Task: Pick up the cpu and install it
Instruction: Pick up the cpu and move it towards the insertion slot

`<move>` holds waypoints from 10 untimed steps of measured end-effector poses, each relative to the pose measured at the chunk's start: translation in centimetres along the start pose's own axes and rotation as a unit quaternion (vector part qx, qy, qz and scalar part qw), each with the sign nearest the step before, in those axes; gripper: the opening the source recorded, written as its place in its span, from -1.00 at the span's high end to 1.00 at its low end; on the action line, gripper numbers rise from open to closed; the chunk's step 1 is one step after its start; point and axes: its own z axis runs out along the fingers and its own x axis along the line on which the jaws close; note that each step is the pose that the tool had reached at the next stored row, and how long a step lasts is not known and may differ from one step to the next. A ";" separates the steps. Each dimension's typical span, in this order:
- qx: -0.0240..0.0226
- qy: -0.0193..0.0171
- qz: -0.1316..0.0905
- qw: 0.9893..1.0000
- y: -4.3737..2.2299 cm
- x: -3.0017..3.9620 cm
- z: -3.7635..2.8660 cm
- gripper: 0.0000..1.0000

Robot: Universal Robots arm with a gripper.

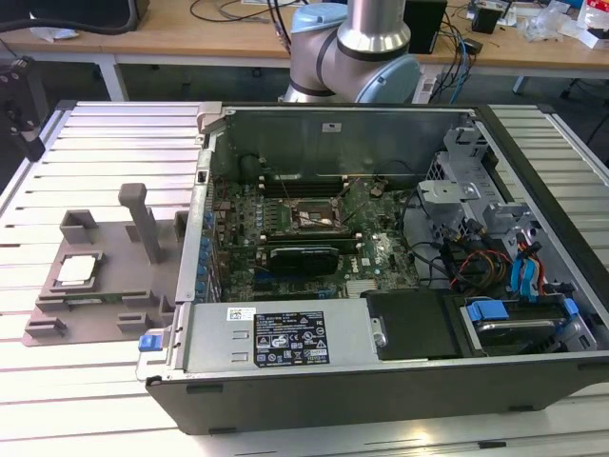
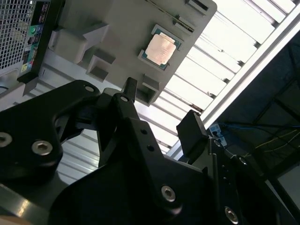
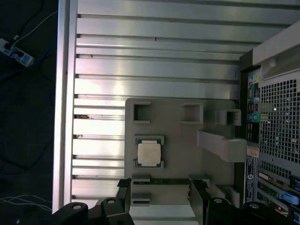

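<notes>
Slatted table (image 1: pixel 95 143): cpu (image 1: pixel 78 270) flat in tray (image 1: pixel 119 286), silvery top upward

My exterior view looks steeply down on the computer case (image 1: pixel 343 395) and grey tray (image 1: pixel 114 276). Both wrist views face down from well above. All 3 share the tray holding the cpu (image 1: pixel 76 270).

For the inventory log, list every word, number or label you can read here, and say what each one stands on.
Black label on the computer case metal cover: print too small to read.
White sticker beside it: blurred, unreadable.
Small sticker on the case's back wall: unreadable.
cpu top: no legible marking.
No text can be quoted.
</notes>
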 end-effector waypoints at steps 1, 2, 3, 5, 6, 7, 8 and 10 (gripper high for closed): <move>0.000 0.000 0.000 1.000 0.00 0.00 0.07 -0.24; 0.000 0.000 0.000 1.000 0.00 0.00 0.11 -0.24; 0.000 0.000 0.000 1.000 0.00 0.00 0.14 -0.24; 0.000 0.000 0.000 1.000 0.00 0.01 0.28 -0.24; 0.000 0.000 0.000 1.000 0.00 0.01 0.34 -0.24; 0.000 0.000 0.000 1.000 0.00 0.01 0.38 -0.24; 0.000 0.000 0.000 1.000 0.00 0.01 0.47 -0.24; 0.000 0.000 0.000 1.000 0.00 0.02 0.64 -0.24</move>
